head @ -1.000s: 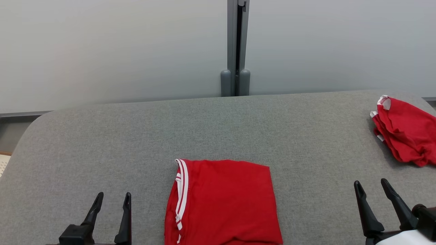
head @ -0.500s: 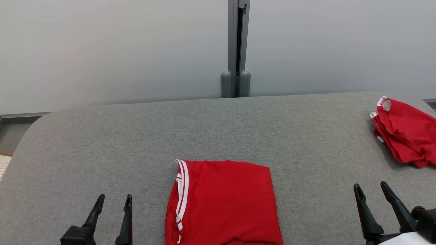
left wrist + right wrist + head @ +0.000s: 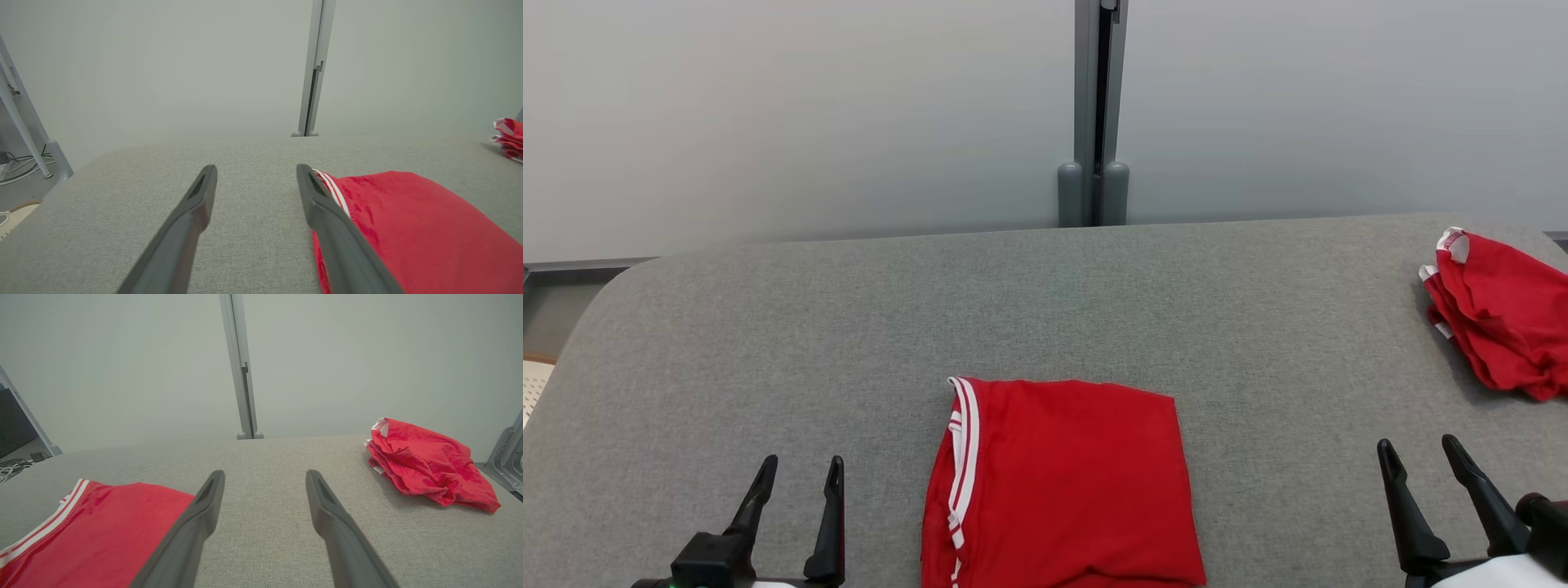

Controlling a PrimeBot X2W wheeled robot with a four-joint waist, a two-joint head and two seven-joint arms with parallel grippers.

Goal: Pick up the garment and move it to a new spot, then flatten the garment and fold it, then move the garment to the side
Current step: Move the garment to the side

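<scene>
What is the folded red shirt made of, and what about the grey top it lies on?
The folded red shirt looks like thin, soft cloth, probably knit, with a slight sheen: it creases and lies limp, with white stripes at one edge. The grey table top seems covered in matte, felt-like fabric: a fine speckled weave shows, with no glare.

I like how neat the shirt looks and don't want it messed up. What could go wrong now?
1. The folded shirt lies loose between the open left gripper and right gripper. Pinching just one layer or edge could make it unfold when lifted.
2. A crumpled red lump sits at the table's right end. Moving the shirt that way might bump or land on it, or the robot might grab the wrong cloth.
</scene>
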